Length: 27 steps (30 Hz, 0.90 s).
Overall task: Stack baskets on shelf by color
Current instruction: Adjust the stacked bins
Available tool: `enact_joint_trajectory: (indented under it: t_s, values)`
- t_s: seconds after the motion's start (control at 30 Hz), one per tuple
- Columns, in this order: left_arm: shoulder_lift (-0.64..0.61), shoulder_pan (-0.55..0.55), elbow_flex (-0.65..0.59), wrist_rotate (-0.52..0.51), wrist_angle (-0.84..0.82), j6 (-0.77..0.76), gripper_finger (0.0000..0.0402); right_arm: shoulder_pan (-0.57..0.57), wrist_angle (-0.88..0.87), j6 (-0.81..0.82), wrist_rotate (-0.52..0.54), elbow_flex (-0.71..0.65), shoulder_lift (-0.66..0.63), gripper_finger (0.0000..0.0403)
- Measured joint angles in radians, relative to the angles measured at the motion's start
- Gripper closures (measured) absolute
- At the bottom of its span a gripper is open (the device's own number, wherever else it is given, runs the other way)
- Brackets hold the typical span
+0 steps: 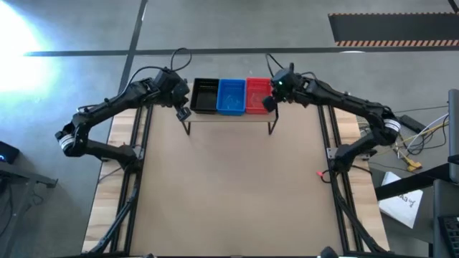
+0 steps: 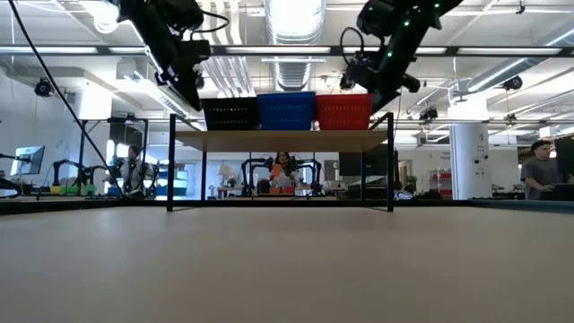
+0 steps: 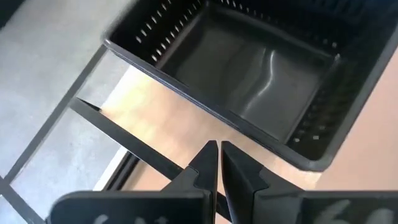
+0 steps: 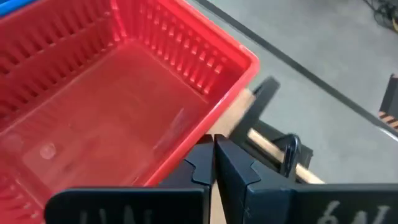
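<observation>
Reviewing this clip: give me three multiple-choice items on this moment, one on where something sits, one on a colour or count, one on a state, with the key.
1. Where does the blue basket sit on the shelf?
A. between the black and red ones
B. at the left end
C. on the tabletop below

2. How many colour groups of baskets show on the shelf?
A. one
B. two
C. three

3. How do the jaws of the left gripper stand?
A. wide open
B. shut, holding nothing
C. shut on a basket

Key: 1 A, the high view shows the black basket, blue, then red basket in a row; 2 C, black, blue and red; 3 B, the left wrist view shows the tips together, short of the black basket.
</observation>
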Motion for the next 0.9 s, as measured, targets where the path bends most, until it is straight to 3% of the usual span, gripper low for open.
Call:
enact_joint_trajectory:
  t_s: [0.4, 0.9]
  values:
    - [-0.036, -0.032, -0.012, 0.018, -0.004, -0.002, 0.0398, -0.005, -0.07, -0.05, -0.007, 0.173, 0.112, 0.0394]
    - [-0.06, -0.023, -0.017, -0.089, 0.005, 0.097, 0.0398, -0.004, -0.146, 0.038, -0.003, 0.111, 0.027, 0.0394]
